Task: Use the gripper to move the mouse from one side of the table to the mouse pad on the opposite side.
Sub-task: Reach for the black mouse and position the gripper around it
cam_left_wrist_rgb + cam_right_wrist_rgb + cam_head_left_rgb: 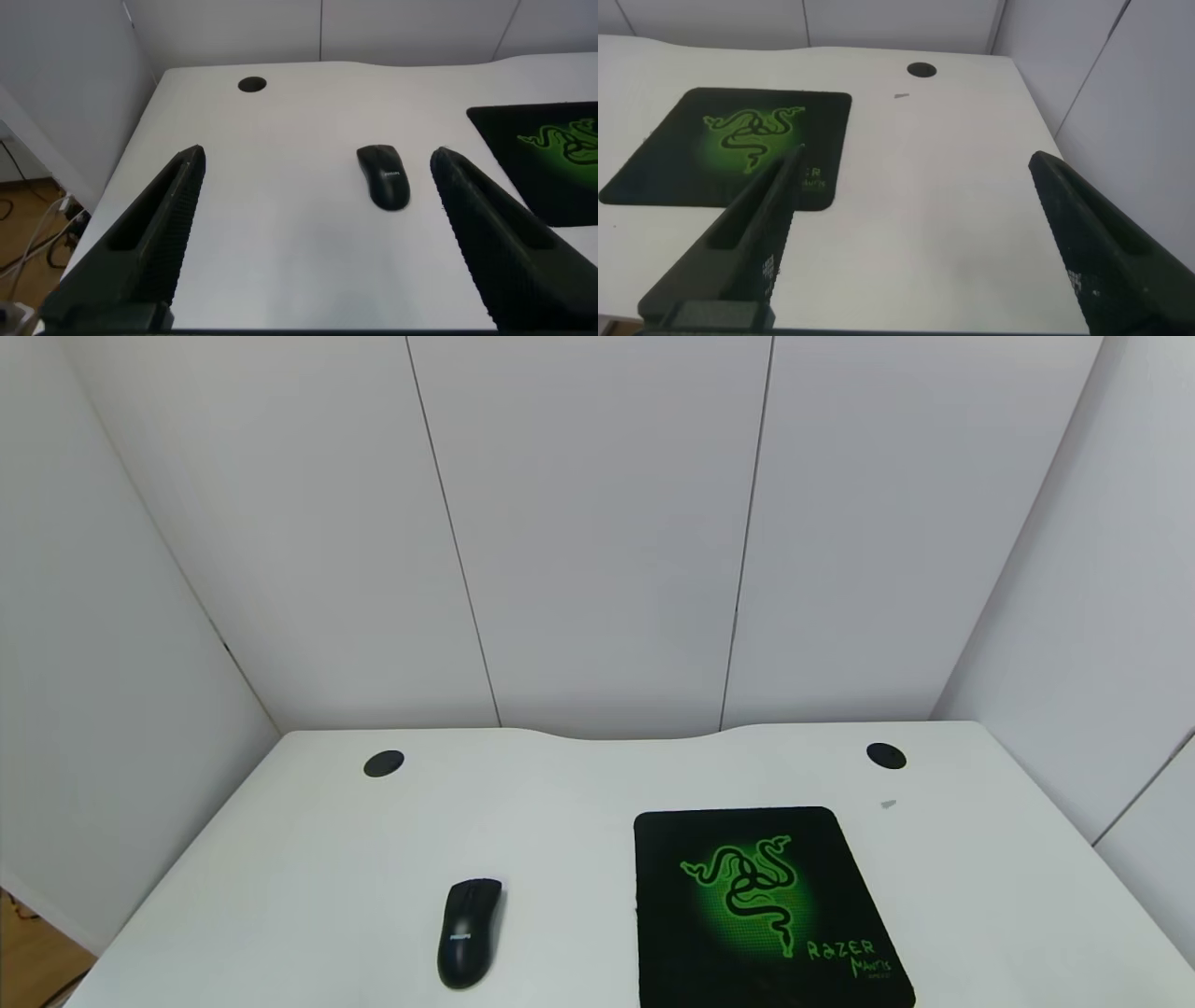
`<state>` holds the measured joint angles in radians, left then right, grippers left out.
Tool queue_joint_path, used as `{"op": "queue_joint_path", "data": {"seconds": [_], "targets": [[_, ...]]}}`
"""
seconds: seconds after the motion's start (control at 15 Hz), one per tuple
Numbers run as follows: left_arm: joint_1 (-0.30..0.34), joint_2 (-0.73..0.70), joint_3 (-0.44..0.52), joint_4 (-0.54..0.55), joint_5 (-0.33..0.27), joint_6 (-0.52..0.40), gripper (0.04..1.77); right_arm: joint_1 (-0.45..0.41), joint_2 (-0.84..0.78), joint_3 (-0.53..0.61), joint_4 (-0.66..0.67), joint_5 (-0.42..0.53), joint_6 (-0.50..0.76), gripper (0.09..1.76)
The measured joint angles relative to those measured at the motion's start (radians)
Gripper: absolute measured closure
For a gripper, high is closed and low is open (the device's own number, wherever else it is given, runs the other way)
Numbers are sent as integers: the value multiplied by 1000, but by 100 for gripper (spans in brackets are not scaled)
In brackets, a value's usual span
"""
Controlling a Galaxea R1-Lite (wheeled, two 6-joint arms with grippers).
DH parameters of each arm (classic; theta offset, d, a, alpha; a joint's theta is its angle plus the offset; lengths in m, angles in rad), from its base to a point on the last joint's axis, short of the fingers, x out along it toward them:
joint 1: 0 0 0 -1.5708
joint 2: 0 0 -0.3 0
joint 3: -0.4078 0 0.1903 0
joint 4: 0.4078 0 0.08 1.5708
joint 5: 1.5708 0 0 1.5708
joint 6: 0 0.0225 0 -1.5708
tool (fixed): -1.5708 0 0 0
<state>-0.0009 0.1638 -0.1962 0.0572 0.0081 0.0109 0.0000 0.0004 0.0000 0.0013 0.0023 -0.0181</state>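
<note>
Mouse [470, 933] sits on the bench [308, 859] at your left near side, well apart from the pad [761, 915] on the right. You can judge it light, rigid and glossy, so likely slippery; take it across its narrow flanks near the middle, not over the rounded back. Your head view shows neither arm. Only the left wrist view shows the left gripper [318, 233] released, its fingers [149, 233] spread, the mouse ahead of them. Only the right wrist view shows the right gripper [910, 233] released too, near the pad's corner.
</note>
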Motion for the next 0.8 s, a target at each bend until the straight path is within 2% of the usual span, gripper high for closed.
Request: {"op": "queue_joint_path", "data": {"seconds": [0.27,0.4,0.8], "targets": [[1,223,-130,5,11,-2,9,0,0,0,0,0,0,14],[4,350,-217,45,13,-3,9,0,0,0,0,0,0,14],[0,715,-606,433,-2,-2,9,0,0,0,0,0,0,14]]}}
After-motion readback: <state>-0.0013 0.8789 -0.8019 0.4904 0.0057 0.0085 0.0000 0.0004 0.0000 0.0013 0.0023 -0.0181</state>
